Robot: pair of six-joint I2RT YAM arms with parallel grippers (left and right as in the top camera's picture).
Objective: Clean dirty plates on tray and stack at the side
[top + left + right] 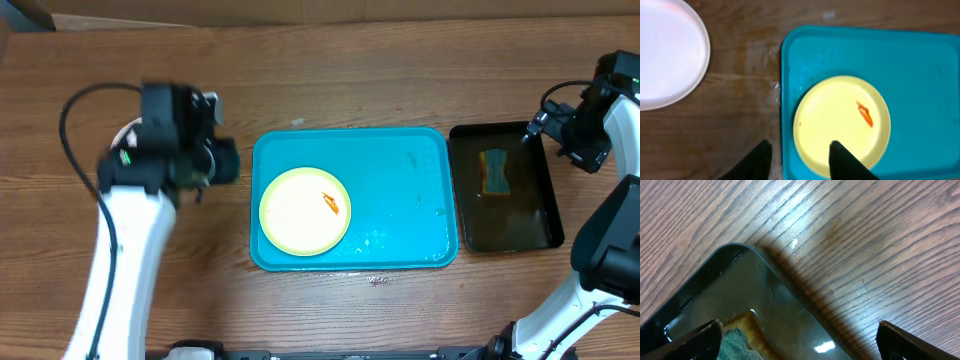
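**Left gripper [801, 162] parted above tray rim; one smeared plate on tray**

From its wrist view the left gripper is seen with jaws moderately parted; nothing is pinched or touched; it is hung over the left rim of the turquoise tray [400, 190], judged poised for the next plate. The yellow-green plate [305, 210] is found at the tray's left end, its red-orange smear [330, 203] unwiped. A white plate [665, 55] is set on bare table to the left, apart from the tray, judged the stacking spot. Over a corner of the black tray [510, 225], by the sponge [494, 172], the right gripper [800, 347] is held spread wide and empty, presumably readied for the sponge.

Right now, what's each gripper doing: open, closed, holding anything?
Left gripper: open, holding nothing.
Right gripper: open, holding nothing.
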